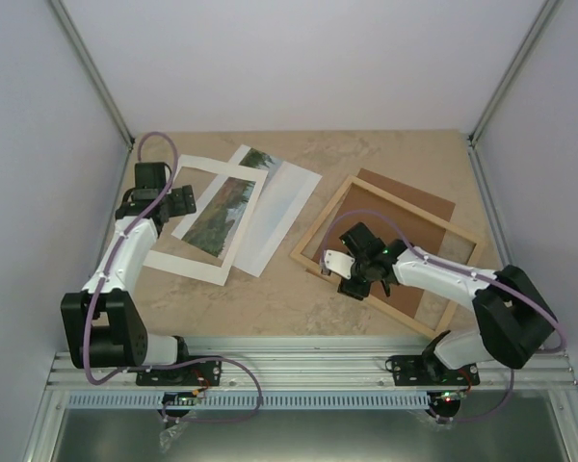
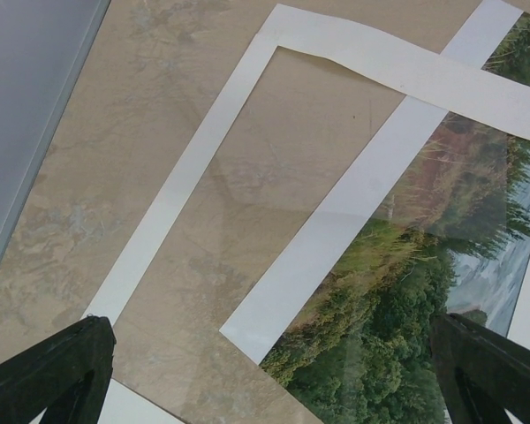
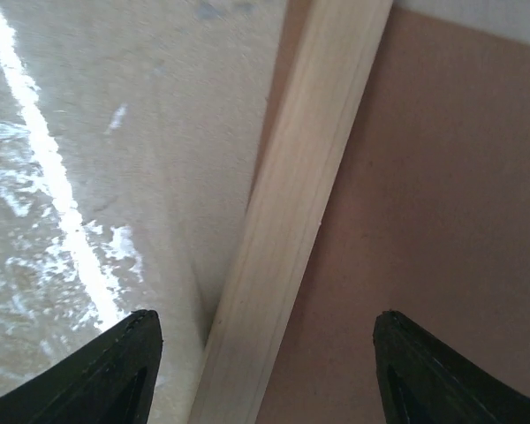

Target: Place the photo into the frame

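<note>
Left arm point(image 1: 125, 252) stretched forward, fingers point(image 2: 53, 375) spread wide; right arm point(image 1: 443, 274) bent inward (fingers point(image 3: 106, 375) apart).

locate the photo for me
In the top view the photo lies on the table's left side, partly under the white mat, beside the left gripper.

The worktop point(image 1: 279, 289) is lit softly and evenly from above; only faint shadows are cast. In the right wrist view a bright glare streak is seen on it, and the frame point(image 3: 291, 221) is slightly blurred.

Beige table point(image 1: 270, 300) with mat point(image 1: 185, 262), frame point(image 1: 322, 218).
</note>
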You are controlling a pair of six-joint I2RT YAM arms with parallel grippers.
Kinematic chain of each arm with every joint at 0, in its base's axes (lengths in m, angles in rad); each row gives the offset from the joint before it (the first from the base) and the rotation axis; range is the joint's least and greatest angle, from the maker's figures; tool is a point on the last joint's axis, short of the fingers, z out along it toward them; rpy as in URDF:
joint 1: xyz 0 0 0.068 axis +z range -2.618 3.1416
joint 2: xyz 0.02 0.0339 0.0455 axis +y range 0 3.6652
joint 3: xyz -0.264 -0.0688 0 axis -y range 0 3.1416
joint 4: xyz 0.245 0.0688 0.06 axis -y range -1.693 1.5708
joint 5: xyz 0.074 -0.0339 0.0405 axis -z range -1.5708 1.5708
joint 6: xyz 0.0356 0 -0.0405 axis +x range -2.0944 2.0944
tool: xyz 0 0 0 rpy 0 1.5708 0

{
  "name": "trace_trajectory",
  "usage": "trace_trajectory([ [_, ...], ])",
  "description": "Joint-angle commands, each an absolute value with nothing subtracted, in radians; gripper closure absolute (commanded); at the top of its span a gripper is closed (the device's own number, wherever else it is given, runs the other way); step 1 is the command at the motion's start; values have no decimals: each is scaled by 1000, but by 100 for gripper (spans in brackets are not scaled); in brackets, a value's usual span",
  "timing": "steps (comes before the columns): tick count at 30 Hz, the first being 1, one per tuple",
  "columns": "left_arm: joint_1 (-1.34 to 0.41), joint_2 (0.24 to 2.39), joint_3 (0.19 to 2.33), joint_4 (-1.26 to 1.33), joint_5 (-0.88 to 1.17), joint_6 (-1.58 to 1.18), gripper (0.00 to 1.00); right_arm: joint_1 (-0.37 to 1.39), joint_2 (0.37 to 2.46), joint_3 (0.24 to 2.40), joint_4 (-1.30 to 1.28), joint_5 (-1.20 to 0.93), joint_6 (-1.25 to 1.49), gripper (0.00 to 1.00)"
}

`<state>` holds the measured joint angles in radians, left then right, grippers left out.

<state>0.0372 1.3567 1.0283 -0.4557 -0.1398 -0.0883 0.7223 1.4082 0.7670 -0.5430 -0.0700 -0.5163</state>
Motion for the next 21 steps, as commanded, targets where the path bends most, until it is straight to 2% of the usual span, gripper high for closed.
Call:
trace_trajectory([
  [1, 31, 1371, 1049, -433, -139, -113, 0, 710, 1467, 788, -499, -32, -488, 35],
  [9, 31, 1371, 1049, -435, -147, -110, 1, 705, 1554, 753, -452, -64, -454, 52],
  [12, 31, 1371, 1052, -440, -144, -109, 1, 687, 1596, 774, -463, -69, -449, 63],
  [17, 31, 1366, 1069, -469, -66, -114, 0, 558, 1603, 902, -609, -201, -457, 83],
  [19, 31, 1355, 1080, -474, -15, -111, 0, 504, 1586, 958, -664, -234, -487, 97],
  [21, 31, 1340, 1088, -468, 55, -105, 1, 463, 1566, 1020, -725, -291, -534, 99],
])
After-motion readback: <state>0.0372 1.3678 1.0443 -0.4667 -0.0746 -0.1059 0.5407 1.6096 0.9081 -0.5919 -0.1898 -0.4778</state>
